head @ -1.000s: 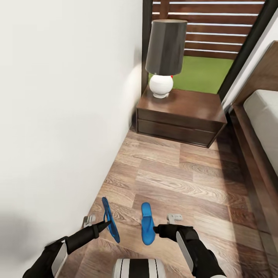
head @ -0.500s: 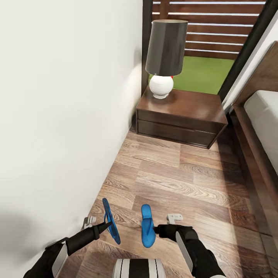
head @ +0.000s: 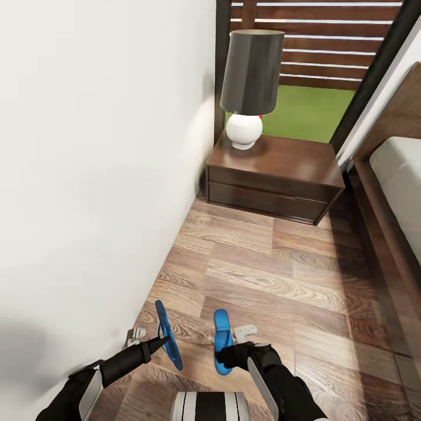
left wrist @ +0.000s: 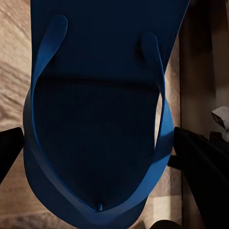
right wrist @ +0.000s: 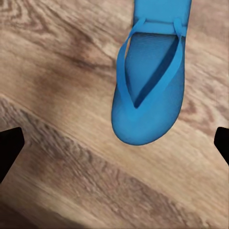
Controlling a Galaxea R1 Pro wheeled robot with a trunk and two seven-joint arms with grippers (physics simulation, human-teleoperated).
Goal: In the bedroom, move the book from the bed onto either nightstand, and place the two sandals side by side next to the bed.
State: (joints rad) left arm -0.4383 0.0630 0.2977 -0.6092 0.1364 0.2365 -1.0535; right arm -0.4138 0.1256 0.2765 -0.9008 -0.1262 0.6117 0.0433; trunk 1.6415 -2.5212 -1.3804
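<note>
In the head view I have both sandals low in the frame, apart, only the right one lying on the wood floor. My left tool is at the left sandal, which is held tilted on edge. In the left wrist view its dark sole and straps sit between the two black fingers, which grip it. The right sandal lies flat, with my right tool over it, fingertips spread wide and holding nothing. The nightstand with a lamp stands upper centre; the bed runs along the right edge.
</note>
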